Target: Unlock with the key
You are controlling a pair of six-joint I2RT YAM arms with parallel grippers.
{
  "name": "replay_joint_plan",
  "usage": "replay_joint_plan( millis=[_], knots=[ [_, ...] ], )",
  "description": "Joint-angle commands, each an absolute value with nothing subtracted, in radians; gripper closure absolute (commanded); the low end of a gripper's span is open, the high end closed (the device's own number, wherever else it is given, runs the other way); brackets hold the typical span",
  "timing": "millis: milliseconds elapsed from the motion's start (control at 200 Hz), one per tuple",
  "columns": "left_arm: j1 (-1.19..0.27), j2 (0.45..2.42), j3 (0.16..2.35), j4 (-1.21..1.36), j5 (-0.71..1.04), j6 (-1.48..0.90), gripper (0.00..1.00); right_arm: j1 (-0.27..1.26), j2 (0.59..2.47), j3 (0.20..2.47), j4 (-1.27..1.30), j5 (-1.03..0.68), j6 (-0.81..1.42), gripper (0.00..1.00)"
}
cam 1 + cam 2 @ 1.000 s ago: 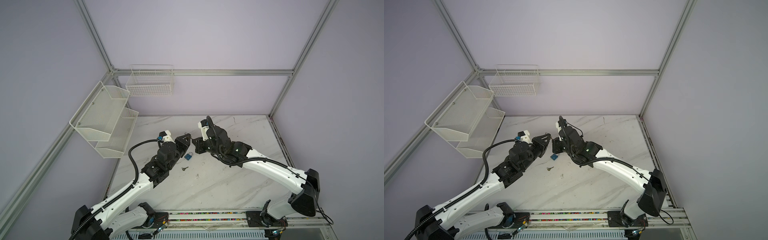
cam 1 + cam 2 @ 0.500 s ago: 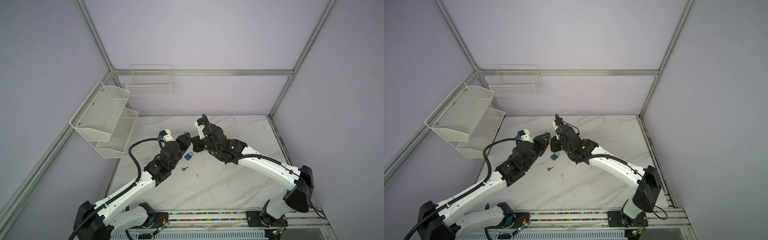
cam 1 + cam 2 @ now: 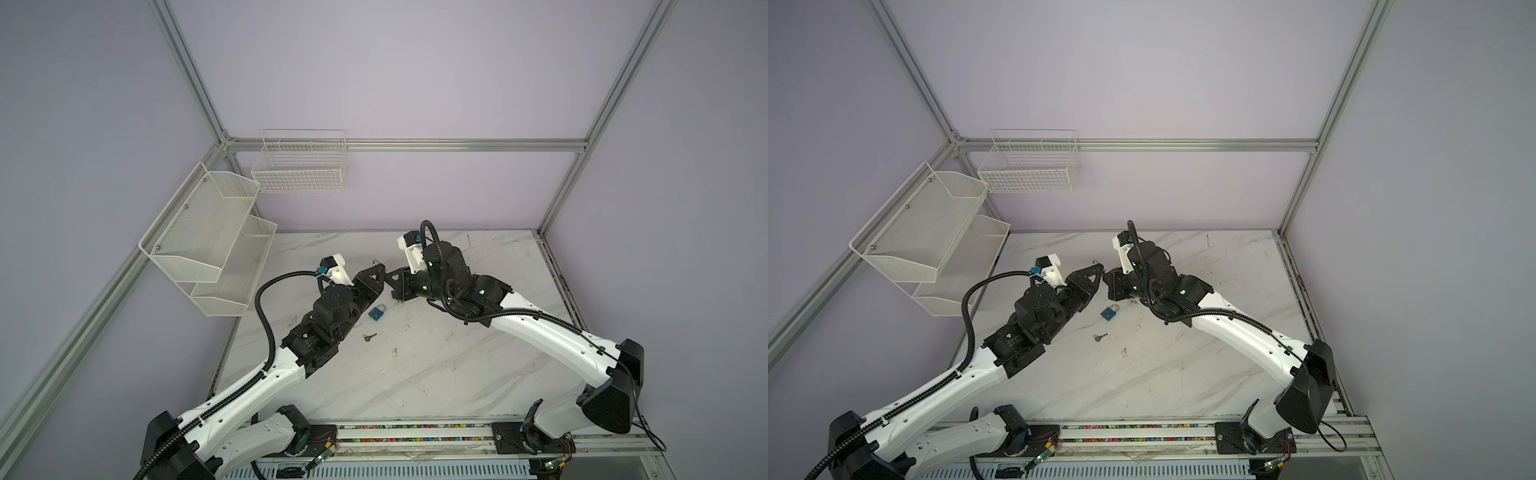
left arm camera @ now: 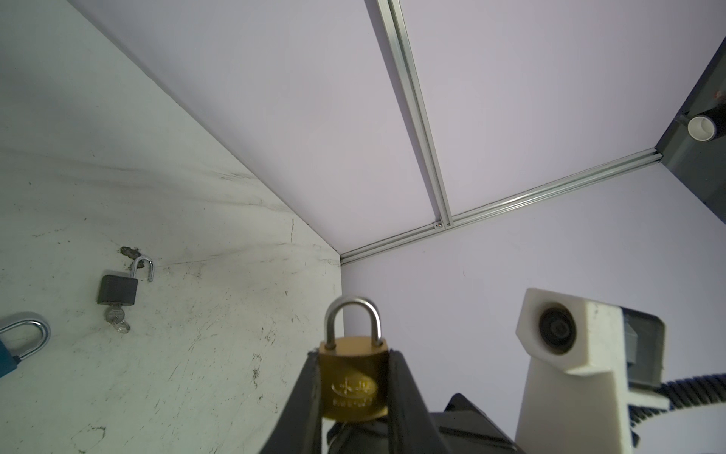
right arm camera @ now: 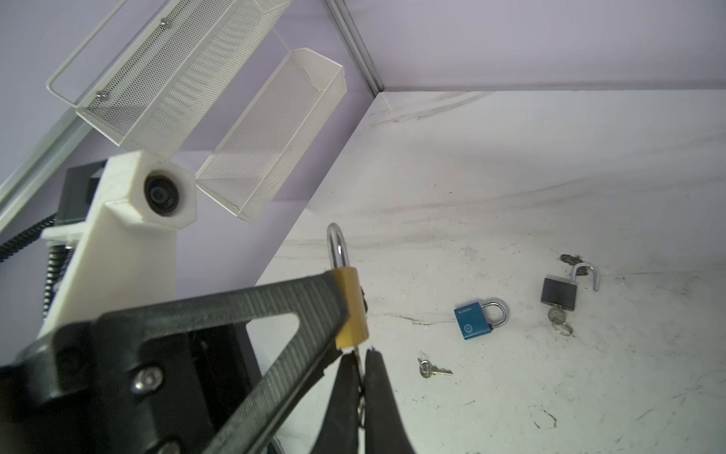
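Fitting the key seems the step in hand: the left claw [image 4: 353,355] grips a brass padlock [image 4: 352,387] by its sides above the scuffed marble table [image 3: 415,374], shackle shut. The right claw [image 5: 360,352], pinched tight on the key [image 5: 357,359], is just under it. Next, the key must seat fully and turn. A blue padlock [image 3: 377,312] lies on the table; lilac walls [image 3: 415,83] close the room.

The table [image 3: 415,374] has a white, marble-patterned top, scuffed and scratched with grey marks. A blue padlock [image 3: 377,312] lies flat on it near the middle, shackle closed. A loose key [image 3: 369,336] lies close by, a little nearer the front edge and not touching the lock. The wrist views show a black padlock [image 5: 560,293] lying flat near the blue one, shackle swung open. A ringed key [image 5: 557,316] sits in its keyhole. A dark stain [image 5: 569,258] marks the top just beyond the shackle.
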State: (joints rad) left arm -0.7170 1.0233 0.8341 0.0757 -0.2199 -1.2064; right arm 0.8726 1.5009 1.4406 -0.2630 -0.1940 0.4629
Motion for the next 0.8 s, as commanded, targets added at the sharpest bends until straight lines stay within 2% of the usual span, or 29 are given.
replay_joint_plan(
  millis=[0, 145, 290, 340, 415, 535, 585, 655, 795],
  knots=[
    [-0.8, 1.033, 0.809, -0.02, 0.085, -1.148, 0.97, 0.841, 1.454, 1.457, 0.133, -0.361, 0.591, 1.0],
    [-0.768, 1.034, 0.738, 0.108, 0.123, -1.131, 0.97, 0.806, 1.411, 1.38, 0.302, -0.48, 0.819, 1.0],
    [-0.712, 1.046, 0.706, 0.142, 0.157, -1.122, 0.97, 0.79, 1.385, 1.32, 0.396, -0.563, 0.946, 1.0],
    [-0.695, 1.046, 0.696, 0.165, 0.168, -1.128, 0.97, 0.79, 1.379, 1.314, 0.369, -0.547, 0.939, 1.0],
    [-0.681, 1.044, 0.728, 0.144, 0.162, -1.116, 0.97, 0.79, 1.378, 1.341, 0.172, -0.447, 0.792, 1.0],
    [-0.68, 1.03, 0.823, 0.058, 0.083, -1.031, 0.96, 0.79, 1.379, 1.313, 0.037, -0.314, 0.687, 1.0],
    [-0.68, 1.026, 0.859, 0.023, 0.049, -0.992, 0.96, 0.79, 1.349, 1.305, -0.016, -0.271, 0.637, 0.9],
    [-0.678, 1.026, 0.894, -0.015, 0.011, -0.942, 0.95, 0.79, 1.345, 1.3, -0.088, -0.221, 0.571, 0.72],
    [-0.678, 1.018, 0.9, -0.048, -0.043, -0.824, 0.95, 0.79, 1.292, 1.291, -0.248, -0.096, 0.453, 0.52]
  ],
)
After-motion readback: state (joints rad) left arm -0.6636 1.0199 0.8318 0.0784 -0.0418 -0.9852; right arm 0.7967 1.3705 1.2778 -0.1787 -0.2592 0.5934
